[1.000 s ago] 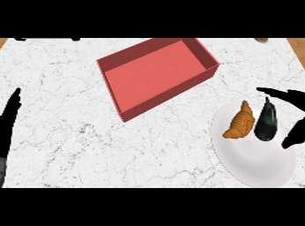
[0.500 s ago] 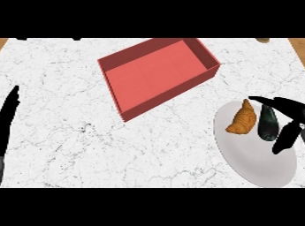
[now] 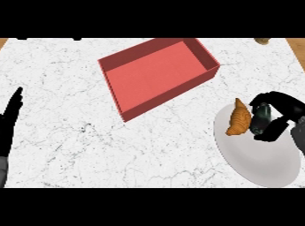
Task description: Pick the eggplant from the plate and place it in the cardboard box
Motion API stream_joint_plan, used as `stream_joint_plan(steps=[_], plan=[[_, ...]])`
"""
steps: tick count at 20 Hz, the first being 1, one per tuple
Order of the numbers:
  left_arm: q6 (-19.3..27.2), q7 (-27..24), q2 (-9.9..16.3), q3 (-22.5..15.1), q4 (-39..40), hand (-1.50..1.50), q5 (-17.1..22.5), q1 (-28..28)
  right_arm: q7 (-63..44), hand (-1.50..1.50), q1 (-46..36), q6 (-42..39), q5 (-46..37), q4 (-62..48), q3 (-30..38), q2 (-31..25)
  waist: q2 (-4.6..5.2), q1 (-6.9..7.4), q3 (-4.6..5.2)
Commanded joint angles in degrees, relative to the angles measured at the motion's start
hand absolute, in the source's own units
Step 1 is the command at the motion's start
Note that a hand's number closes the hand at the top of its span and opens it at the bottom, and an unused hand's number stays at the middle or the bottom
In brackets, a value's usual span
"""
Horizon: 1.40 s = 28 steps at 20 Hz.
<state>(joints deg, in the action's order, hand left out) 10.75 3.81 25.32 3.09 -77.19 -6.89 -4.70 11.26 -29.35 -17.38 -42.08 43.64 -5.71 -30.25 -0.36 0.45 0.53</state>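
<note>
- The plate (image 3: 262, 165) is white and round, and it lies on the marble counter (image 3: 70, 88), near the counter's right edge and toward the lower side of the head view.
- The eggplant (image 3: 262, 117) is dark and long, and it lies on the upper right part of the plate.
- The right hand (image 3: 286, 110) is over the upper right rim of the plate, and its black fingers and thumb are curled round the eggplant, one part above it and one part below it.
- Only parts of the eggplant's ends are hidden by this hand; much of it shows between the fingers.
- I cannot tell from this view whether the eggplant touches the plate or is already a little above it.
- The croissant (image 3: 238, 118) is orange-brown and lies on the upper left part of the plate, just beside the eggplant, on its left.
- The cardboard box (image 3: 156, 73) is red and shallow, with an open top. It stands up and to the left of the plate, well apart from it, and it is turned at an angle to the counter's edges.
- The left hand (image 3: 5, 128) shows far to the left of the plate, at the left edge of the view. Its fingers are straight and point upward, and it holds nothing.
- A small brownish thing (image 3: 262, 41) lies at the far edge of the counter, above the plate; I cannot tell what it is.
</note>
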Motion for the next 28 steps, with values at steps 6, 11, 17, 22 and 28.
stream_joint_plan(steps=[6,11,17,22,28], plan=[[-1.04,-0.09,-0.37,1.32,-2.58,0.0,-1.24,2.96,-5.99,1.5,1.4,12.32,-4.2,5.8,2.21,2.13,0.15,-0.56,-0.5],[-1.65,2.54,0.45,2.7,-0.13,0.0,-0.3,0.13,-26.13,1.5,2.71,15.27,-8.23,21.95,-0.34,8.65,-0.59,-2.35,-0.35],[0.62,-2.28,-1.44,2.73,2.21,0.0,-2.06,1.59,-35.95,1.5,5.26,15.65,-13.12,41.87,-2.03,8.25,-0.37,-2.28,-0.37],[-1.05,-1.17,-1.19,2.89,3.42,0.0,-1.78,-1.29,-34.57,1.5,4.01,13.71,-13.47,53.44,-3.0,7.27,0.14,-1.33,-0.46],[-2.06,1.14,-1.57,2.29,2.59,0.0,-2.77,-4.52,-38.98,1.5,-7.08,9.07,-12.46,49.25,-4.5,15.51,0.41,0.12,-0.5]])
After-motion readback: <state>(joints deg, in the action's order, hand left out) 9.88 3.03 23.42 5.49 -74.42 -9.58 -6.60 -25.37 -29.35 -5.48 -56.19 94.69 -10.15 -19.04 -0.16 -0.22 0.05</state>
